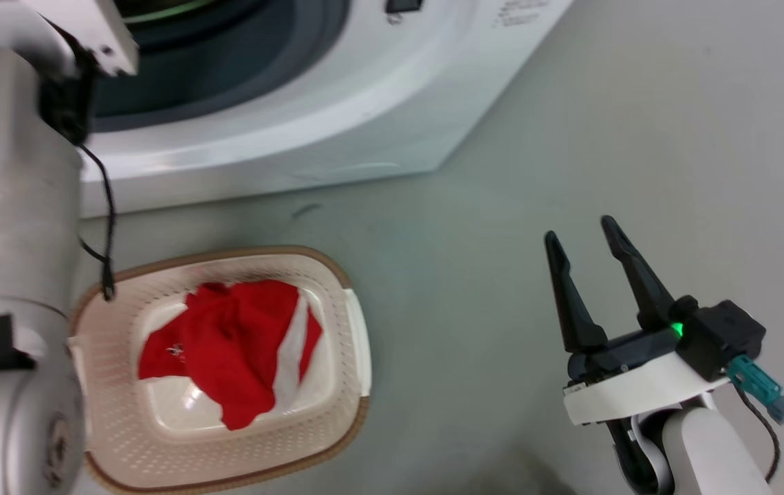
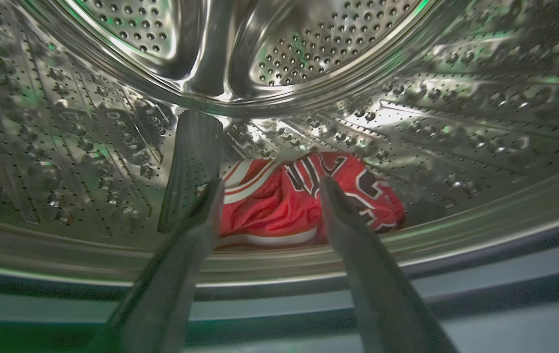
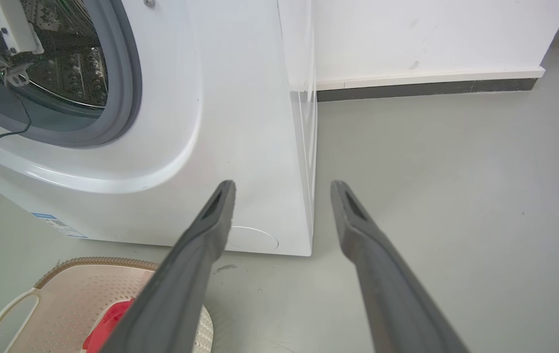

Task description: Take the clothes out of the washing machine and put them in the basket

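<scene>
- The left claw [image 2: 270,184] is inside the washing machine [image 1: 309,130] with its two fingers spread wide and nothing between them. They frame a crumpled red jersey [image 2: 269,211] on the floor of the drum [image 2: 309,54]. Whether the tips touch the cloth I cannot tell.
- The right claw [image 1: 579,230] is also open and empty, above the floor [image 1: 474,275] and well apart from the basket [image 1: 359,385].
- The step in hand looks like the reach for another garment, since one red jersey [image 1: 234,344] already lies in the basket.
- Next, the claw likely needs to go deeper and lower, pinch a fold, then lift it over the porthole lip.
- The left wrist view gives the drum's load, the head view the basket's contents. The right wrist view shows the porthole [image 3: 127,83] from outside.
</scene>
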Controlling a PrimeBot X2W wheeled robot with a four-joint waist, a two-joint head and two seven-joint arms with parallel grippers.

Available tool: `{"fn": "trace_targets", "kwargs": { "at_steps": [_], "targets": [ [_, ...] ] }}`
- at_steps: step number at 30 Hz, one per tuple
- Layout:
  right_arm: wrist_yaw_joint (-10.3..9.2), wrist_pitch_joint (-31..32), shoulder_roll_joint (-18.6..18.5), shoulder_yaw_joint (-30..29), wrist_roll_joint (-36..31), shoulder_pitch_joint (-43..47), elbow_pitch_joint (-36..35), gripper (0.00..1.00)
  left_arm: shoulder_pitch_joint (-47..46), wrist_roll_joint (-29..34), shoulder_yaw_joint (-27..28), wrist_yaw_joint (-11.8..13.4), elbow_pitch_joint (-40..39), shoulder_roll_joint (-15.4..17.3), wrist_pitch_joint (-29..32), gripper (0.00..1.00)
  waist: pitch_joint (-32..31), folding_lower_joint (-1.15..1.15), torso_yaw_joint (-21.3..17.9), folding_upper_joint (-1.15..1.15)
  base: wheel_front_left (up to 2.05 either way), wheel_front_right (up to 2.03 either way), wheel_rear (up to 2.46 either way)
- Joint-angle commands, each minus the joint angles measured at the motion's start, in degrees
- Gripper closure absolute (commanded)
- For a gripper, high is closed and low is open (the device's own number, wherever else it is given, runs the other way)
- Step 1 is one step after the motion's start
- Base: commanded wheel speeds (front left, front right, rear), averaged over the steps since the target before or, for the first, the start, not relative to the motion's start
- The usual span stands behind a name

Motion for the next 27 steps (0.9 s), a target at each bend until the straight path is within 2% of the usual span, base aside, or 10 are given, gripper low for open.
{"fn": "trace_targets", "kwargs": {
  "at_steps": [1,10,11,13,19,20,27],
  "targets": [
    [-0.03,-0.52,0.04,0.56,0.62,-1.44,0.52,0.0,-2.05,-0.05,-0.19,0.19,0.96,1.21,1.15,0.0,4.18,-0.01,-3.82,0.0,0.0,0.0,0.0],
    [-0.03,-1.35,0.06,3.51,3.94,-3.89,2.35,0.0,-13.0,1.12,-1.74,0.35,4.7,6.33,10.59,0.0,10.41,-0.01,-9.09,0.0,0.0,0.0,0.0],
    [-0.03,-1.35,0.06,4.51,4.94,-4.55,1.53,0.0,-16.37,1.23,-2.19,0.67,5.56,7.3,14.94,0.0,12.2,-0.01,-10.52,0.0,0.0,0.0,0.0],
    [-0.03,-1.35,0.05,5.27,5.61,-4.64,1.04,0.0,-18.42,1.51,-2.57,0.56,5.97,8.08,17.92,0.0,13.17,-0.01,-11.43,0.0,0.0,0.0,0.0],
    [-0.03,-1.36,0.06,7.0,7.21,-4.39,0.34,0.0,-23.55,0.53,-2.7,0.98,7.47,8.81,27.55,0.0,15.57,-0.01,-13.48,0.0,0.0,0.0,0.0],
    [-0.03,-1.37,0.05,7.67,7.86,-4.04,0.15,0.0,-25.22,0.07,-2.61,1.69,8.09,8.95,32.07,0.0,16.22,-0.01,-14.13,0.0,0.0,0.0,0.0],
    [-0.03,-1.37,0.05,8.77,9.23,-3.98,-0.03,0.0,-26.7,0.13,-3.44,4.12,7.74,9.35,38.94,0.0,16.85,-0.01,-15.04,0.0,0.0,0.0,0.0]
  ]
}}
